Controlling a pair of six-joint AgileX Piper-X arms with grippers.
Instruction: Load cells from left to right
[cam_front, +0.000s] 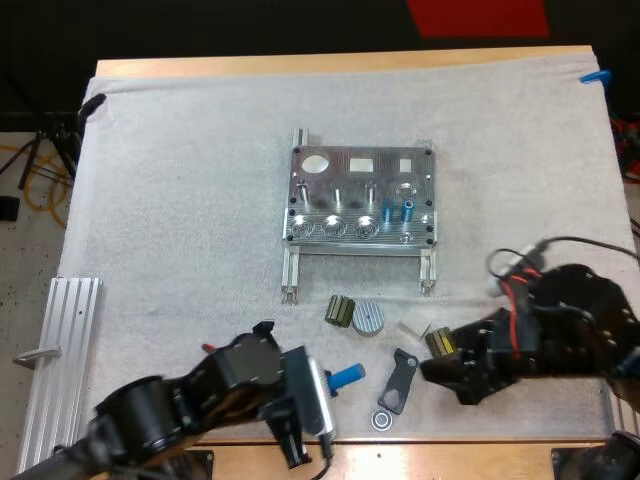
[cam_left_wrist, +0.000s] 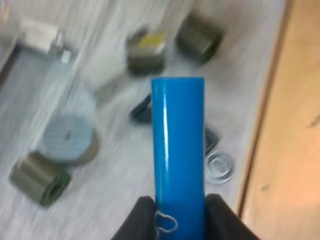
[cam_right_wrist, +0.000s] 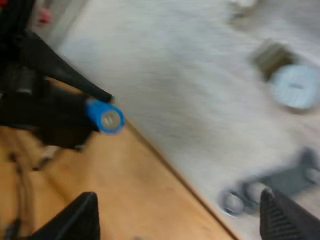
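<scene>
At the near edge of the tabletop (cam_front: 420, 455) | left claw (cam_front: 328, 384) was clamped on blue cylinder (cam_front: 347, 377) | right claw (cam_front: 448, 368) — fingers (cam_right_wrist: 80, 217) stood apart, beside olive part (cam_front: 437, 343) | metal fixture (cam_front: 360, 195) sat mid-mat

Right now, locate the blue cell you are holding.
In the high view, the blue cell is clamped in my left jaws over the mat's near edge, just left of the black bracket.

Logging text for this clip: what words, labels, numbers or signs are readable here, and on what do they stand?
No text can be read in any view.
The yellow patch on a small dark part: maybe a label, too blurred to read.
On the blue cylinder and the metal fixture: no markings visible.
</scene>
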